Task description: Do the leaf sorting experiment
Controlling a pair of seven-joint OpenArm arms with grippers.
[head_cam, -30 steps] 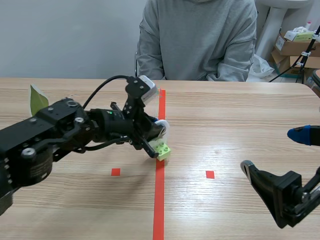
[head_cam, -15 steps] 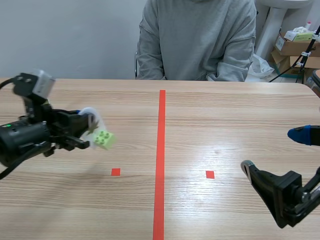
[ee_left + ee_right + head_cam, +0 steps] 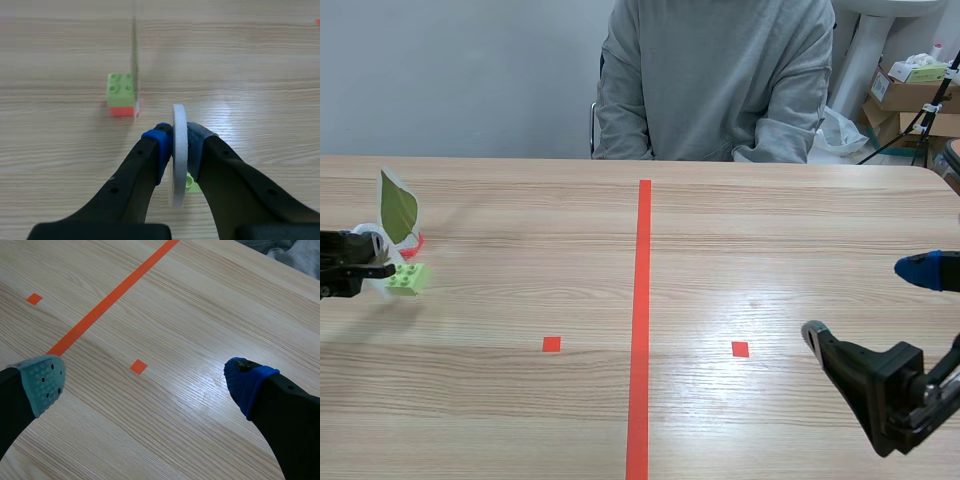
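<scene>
**A:** Nearest us, what is the right tool doing?

**B:** Nothing useful. The right tool (image 3: 146,382) hangs over bare tabletop (image 3: 770,250), fingers spread wide, with nothing between them.

**A:** And the left one?

**B:** The left tool (image 3: 178,144) is clamped on a white disc (image 3: 179,117), held edge-on between the pads. A lime brick (image 3: 408,278) is fixed under the disc. All this is at the far left of the tabletop, well apart from the orange line (image 3: 642,300).

**A:** Is the brick down on the wood?

**B:** Hard to say. It sits low, perhaps touching, but neither view settles it.

**A:** What lies beyond it?

**B:** Just ahead of the fingers a green leaf (image 3: 398,205) stands upright on a green brick (image 3: 120,90) with a red base (image 3: 124,111). It is near the held piece but apart from it. Farther off, a person (image 3: 715,80) sits across the tabletop.

**A:** So which step is this?

**B:** Placing, I judge: the disc piece is going to the left side, beside the standing leaf. The next move calls for lowering until the lime brick stands flat. Then the fingers should open and back straight off, so the disc does not tip and the neighbouring leaf is not knocked.
</scene>
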